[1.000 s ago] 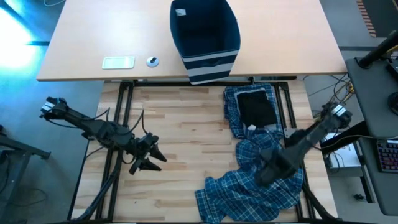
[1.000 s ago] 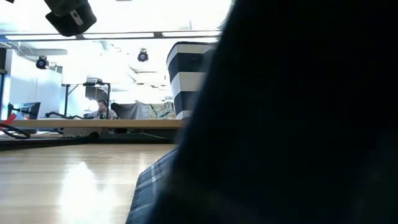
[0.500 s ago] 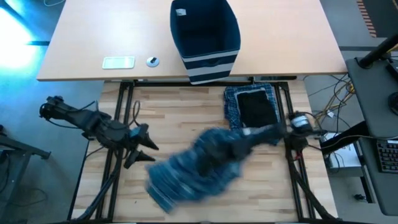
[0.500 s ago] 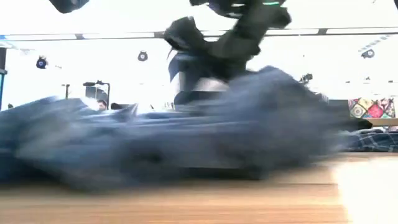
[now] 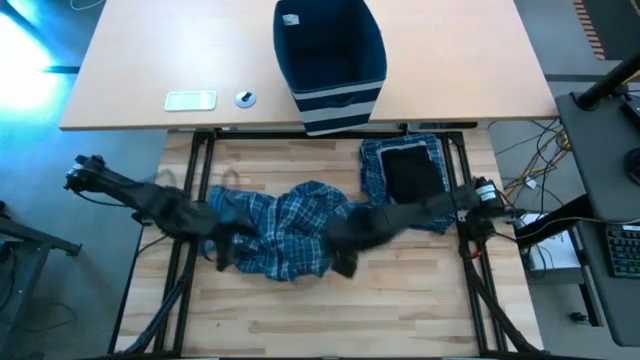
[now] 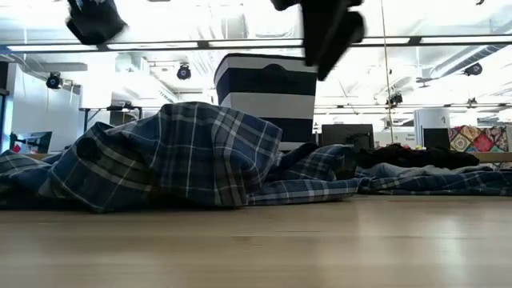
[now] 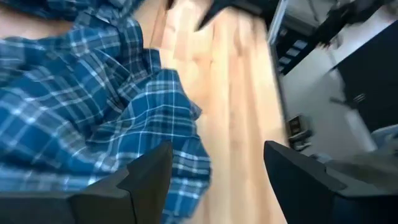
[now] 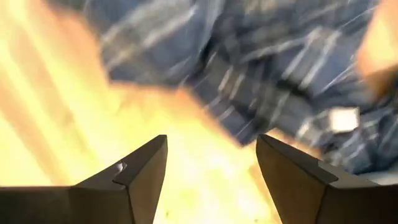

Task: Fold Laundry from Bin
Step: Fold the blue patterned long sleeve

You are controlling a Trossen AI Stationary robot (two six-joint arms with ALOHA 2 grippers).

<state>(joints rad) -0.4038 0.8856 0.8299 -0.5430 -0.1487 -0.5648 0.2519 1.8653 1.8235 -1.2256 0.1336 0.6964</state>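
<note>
A crumpled plaid garment (image 5: 275,232) lies mid-table. The left gripper (image 7: 214,180) hangs over its left edge and the right gripper (image 8: 211,168) over its right edge, both with jaws part open and empty. Farther right, a black piece (image 5: 412,175) rests on folded plaid (image 5: 372,170). Beyond stands the bin (image 5: 330,62).

In the high view both grippers are motion-blurred over the plaid garment (image 5: 280,235), so contact cannot be told. The low view crops both arms at its top edge. The bin's (image 6: 268,92) base hides behind cloth.
</note>
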